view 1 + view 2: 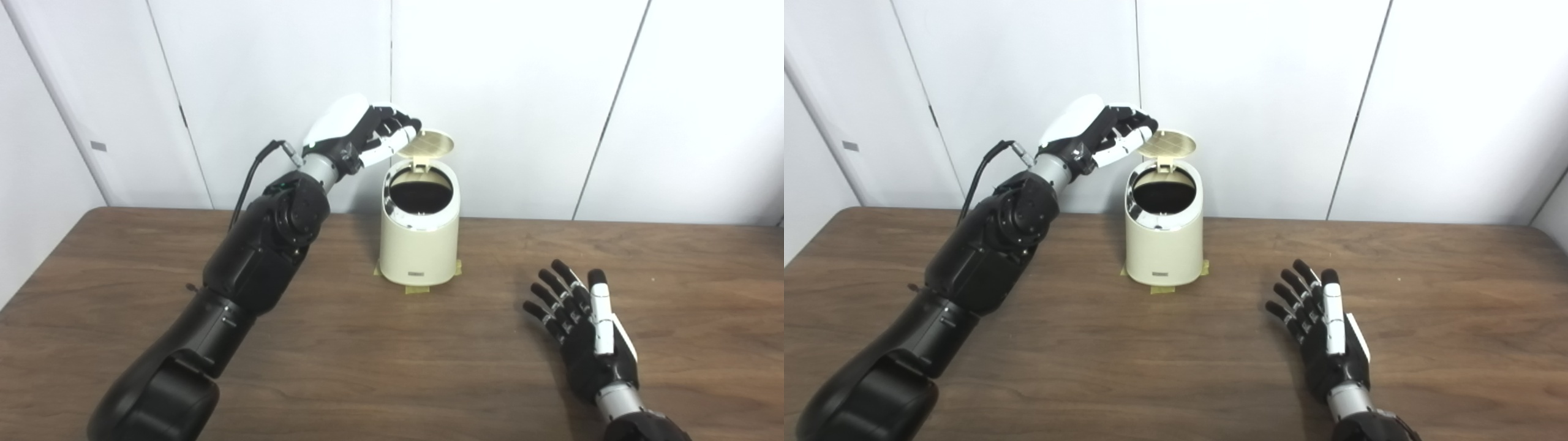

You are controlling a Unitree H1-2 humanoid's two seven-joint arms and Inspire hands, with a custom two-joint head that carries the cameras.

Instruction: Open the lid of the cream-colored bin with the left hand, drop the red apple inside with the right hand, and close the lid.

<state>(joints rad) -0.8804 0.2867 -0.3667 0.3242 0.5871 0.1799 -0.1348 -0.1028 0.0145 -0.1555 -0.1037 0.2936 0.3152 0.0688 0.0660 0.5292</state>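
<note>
Bin (419,245) open, lid (429,144) raised.
Your left hand (367,131), fingers curled, is touching the lid's edge; your right hand (582,327) is hovering spread, empty. No apple visible; a hard push risks slamming the lid.

— What stands behind the desk (392,367)?

— A white panelled wall (520,92), split by thin dark vertical seams (391,73). The seams at the sides lean outward in the left eye view.

— Anything on the wall?

— A small grey plate (98,146) on the far left panel, and a small dark mark on a seam nearby (182,115).

— And the desk itself?

— Dark brown wood grain, running side to side, with a rounded back corner at the left. It meets the wall along its far edge.

— The light?

— Even and soft, with faint shadows on the wood.
</note>
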